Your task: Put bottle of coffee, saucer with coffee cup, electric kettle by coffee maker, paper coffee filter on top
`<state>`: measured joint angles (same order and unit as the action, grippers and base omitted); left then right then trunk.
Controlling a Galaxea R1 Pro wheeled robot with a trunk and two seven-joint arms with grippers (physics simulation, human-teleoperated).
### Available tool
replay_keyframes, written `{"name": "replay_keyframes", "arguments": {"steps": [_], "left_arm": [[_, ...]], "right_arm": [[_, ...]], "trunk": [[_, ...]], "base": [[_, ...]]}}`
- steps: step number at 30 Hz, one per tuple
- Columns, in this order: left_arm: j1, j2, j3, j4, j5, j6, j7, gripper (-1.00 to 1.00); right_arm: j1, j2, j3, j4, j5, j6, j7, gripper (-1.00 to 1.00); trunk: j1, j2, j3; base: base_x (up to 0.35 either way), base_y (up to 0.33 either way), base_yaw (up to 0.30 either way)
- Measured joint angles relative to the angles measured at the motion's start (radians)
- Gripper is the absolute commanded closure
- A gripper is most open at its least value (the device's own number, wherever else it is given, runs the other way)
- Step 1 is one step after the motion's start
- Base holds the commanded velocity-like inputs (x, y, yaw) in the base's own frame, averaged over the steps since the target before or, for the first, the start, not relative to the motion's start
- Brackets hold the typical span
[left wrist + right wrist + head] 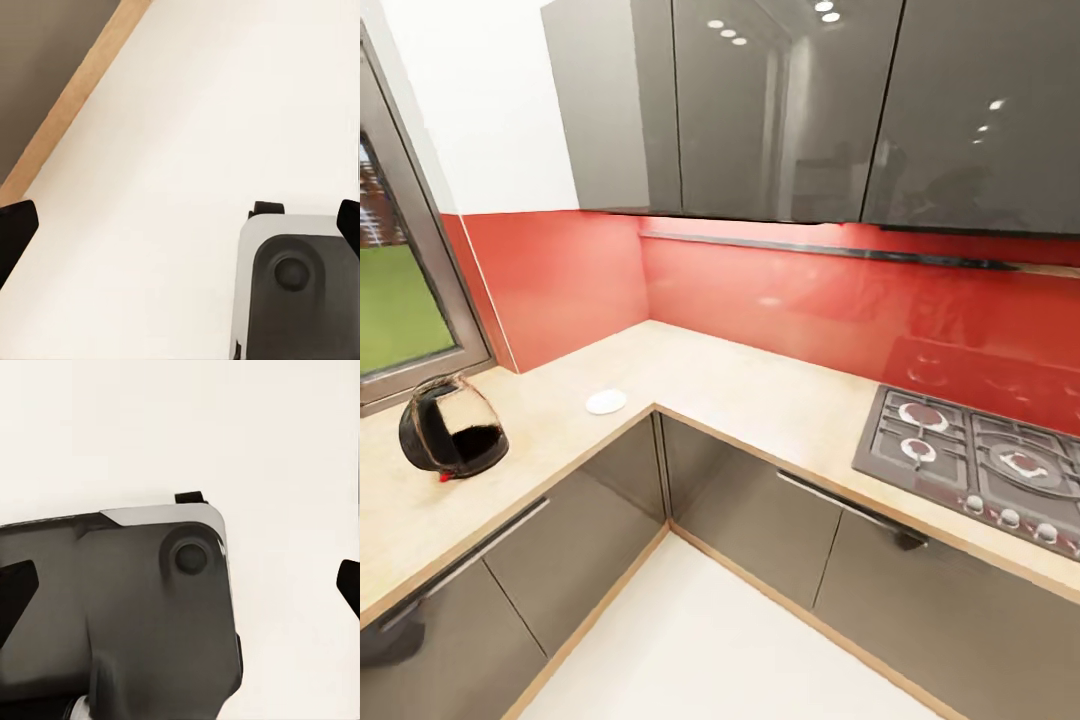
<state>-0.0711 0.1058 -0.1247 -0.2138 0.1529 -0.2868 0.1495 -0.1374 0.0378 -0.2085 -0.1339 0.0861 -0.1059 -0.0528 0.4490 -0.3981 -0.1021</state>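
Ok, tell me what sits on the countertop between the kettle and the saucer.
Nothing visible does. In the head view the electric kettle stands on the left run of the kitchen countertop, and the saucer lies to its right near the inner corner. The strip of worktop between them is bare. The gas hob sits far off to the right.

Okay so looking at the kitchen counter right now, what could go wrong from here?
1. The kettle stands upright on the countertop, close to the front edge; a clumsy grab might knock it off.
2. The saucer sits near the inner corner edge and could be nudged off.
3. Both grippers, left and right, point at the floor over the robot's base, so reaching up risks bumping the cabinet fronts.
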Motion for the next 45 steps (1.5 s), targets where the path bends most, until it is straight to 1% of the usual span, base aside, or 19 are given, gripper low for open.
{"name": "replay_keyframes", "arguments": {"steps": [8,14,31,35,38,45], "left_arm": [[0.000,0.001,0.000,0.000,0.000,0.000,0.000,-1.00],[0.000,0.001,0.000,0.000,0.000,0.000,0.000,-1.00],[0.000,0.000,-0.001,0.000,0.000,-0.001,0.000,-1.00],[0.000,0.000,-0.005,0.000,-0.001,-0.001,0.000,-1.00],[0.000,-0.005,-0.008,-0.001,-0.002,0.000,-0.001,-1.00],[-0.001,-0.010,-0.007,-0.014,0.001,0.004,-0.011,-1.00]], "right_arm": [[0.000,0.001,0.001,0.000,0.000,0.000,0.000,-1.00],[0.000,0.002,0.001,0.001,0.000,0.000,0.000,-1.00],[0.000,0.002,0.001,0.002,0.000,0.000,0.001,-1.00],[0.000,0.002,0.002,0.001,0.000,0.000,0.001,-1.00],[0.000,0.001,0.001,0.000,0.000,0.000,0.000,-1.00],[0.000,0.002,0.001,-0.009,-0.001,-0.001,0.005,-1.00]], "trunk": [[0.000,0.000,-0.005],[0.000,0.000,-0.009],[0.001,0.000,-0.020],[0.001,0.000,-0.023],[0.001,0.000,-0.025],[0.001,0.000,-0.025]], "base": [[0.251,-0.179,0.277],[0.091,-0.048,0.277],[0.000,-0.001,0.277],[-0.184,-0.130,0.277],[-0.229,-0.160,0.269],[-0.054,-0.035,0.075]]}}
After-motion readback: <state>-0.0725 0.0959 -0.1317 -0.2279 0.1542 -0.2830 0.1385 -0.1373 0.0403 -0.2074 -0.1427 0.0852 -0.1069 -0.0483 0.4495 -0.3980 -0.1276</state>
